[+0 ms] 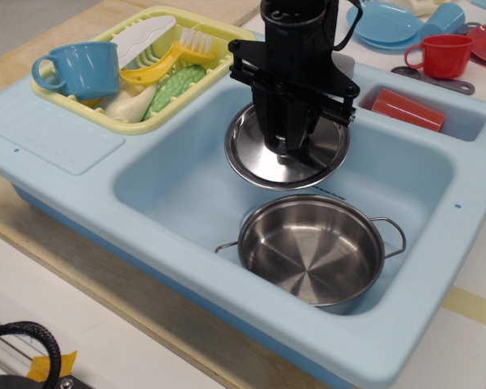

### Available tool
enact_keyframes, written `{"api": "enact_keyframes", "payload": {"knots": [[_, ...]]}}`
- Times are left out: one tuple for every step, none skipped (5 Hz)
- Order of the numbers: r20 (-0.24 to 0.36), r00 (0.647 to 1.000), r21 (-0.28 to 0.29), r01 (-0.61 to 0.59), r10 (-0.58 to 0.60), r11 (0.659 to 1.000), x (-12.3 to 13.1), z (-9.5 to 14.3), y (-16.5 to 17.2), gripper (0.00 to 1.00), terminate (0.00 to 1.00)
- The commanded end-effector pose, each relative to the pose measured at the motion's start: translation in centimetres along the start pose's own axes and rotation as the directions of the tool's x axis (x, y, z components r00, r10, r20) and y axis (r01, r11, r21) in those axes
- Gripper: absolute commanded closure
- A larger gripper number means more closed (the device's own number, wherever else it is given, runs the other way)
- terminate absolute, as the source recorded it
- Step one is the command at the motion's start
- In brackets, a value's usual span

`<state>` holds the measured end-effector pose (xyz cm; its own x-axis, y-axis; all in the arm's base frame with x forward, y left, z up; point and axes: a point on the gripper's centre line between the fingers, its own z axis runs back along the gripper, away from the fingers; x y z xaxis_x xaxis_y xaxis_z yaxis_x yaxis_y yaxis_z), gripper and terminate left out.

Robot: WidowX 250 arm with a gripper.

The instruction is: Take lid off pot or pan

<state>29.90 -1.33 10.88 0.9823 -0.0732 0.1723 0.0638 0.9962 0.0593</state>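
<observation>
A pale blue plastic toy sink unit (57,134) fills most of the frame, its deep basin taking up the centre and right. At upper centre the black robot arm comes down into view, and its gripper (285,147) is closed narrowly on the small knob of the round, flat, shiny stainless-steel lid (255,158), which hangs in the air, tilted a little, above the back of the basin. Below it, in the lower centre of the basin, sits the shallow round stainless-steel pot (308,255) with thin wire loop handles on opposite sides; its bare inside is fully open to view and the lid is well clear of its rim. At upper left a yellow plastic dish rack (227,44) holds a teal plastic cup (81,69) and some toy utensils. A red block (409,109) lies in the side compartment at upper right, with a red cup (445,55) and blue plate (385,23) beyond. I judge the task's main step done: the lid is off. What is left, at most, is setting it down somewhere away from the pot and letting go.
</observation>
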Motion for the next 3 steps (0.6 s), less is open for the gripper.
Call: {"api": "enact_keyframes", "payload": {"knots": [[0.021, 1.000, 0.001, -0.021, 0.021, 1.000, 0.67, 0.38, 0.88, 0.00, 0.00], [0.021, 1.000, 0.001, -0.021, 0.021, 1.000, 0.67, 0.38, 0.88, 0.00, 0.00], [0.021, 1.000, 0.001, -0.021, 0.021, 1.000, 0.67, 0.38, 0.88, 0.00, 1.00]]}}
